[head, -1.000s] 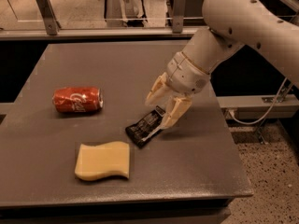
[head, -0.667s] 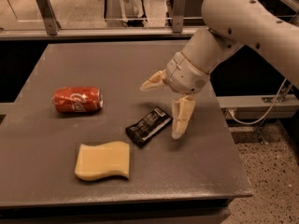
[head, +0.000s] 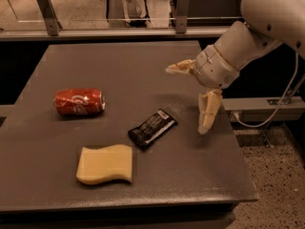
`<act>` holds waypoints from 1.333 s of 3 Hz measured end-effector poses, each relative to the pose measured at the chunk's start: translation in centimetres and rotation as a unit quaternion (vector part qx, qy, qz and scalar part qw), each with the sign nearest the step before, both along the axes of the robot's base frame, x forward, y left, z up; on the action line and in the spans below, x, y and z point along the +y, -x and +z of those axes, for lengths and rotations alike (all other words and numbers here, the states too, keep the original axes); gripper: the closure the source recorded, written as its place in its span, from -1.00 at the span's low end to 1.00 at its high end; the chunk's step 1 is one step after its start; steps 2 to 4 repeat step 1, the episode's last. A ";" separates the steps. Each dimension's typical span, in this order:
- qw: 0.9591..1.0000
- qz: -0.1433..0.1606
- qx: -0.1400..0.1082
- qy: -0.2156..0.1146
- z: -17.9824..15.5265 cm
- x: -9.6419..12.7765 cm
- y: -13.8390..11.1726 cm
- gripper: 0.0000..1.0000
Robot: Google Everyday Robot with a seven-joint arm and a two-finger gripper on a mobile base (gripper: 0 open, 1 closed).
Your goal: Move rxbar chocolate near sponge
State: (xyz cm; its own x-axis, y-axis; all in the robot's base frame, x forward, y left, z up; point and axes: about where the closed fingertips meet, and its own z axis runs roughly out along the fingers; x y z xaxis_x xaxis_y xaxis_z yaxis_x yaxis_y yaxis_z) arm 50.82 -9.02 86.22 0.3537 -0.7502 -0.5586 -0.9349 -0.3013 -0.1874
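Plainly the gripper (head: pixel 186 100) hangs over the right part of the table (head: pixel 95 61), its two pale fingers (head: pixel 208 111) spread wide with nothing between them. The rxbar chocolate (head: pixel 152 128) lies flat just left of the gripper and slightly nearer the front edge, clear of both fingers. The sponge (head: pixel 105 164) sits farther left and forward of the gripper, close beside the bar without touching it.

The bar looks light and thin, with a slick wrapper. A pinch across its narrow middle from above should hold best, since the crimped ends would likely fold and slip.
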 end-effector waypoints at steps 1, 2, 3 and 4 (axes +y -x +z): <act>1.000 -0.002 -0.001 0.000 0.1 -0.2 -0.1 -1.00; 1.000 -0.002 -0.001 0.000 0.1 -0.2 -0.1 -1.00; 1.000 -0.002 -0.001 0.000 0.1 -0.2 -0.1 -1.00; 1.000 -0.002 -0.001 0.000 0.1 -0.2 -0.1 -1.00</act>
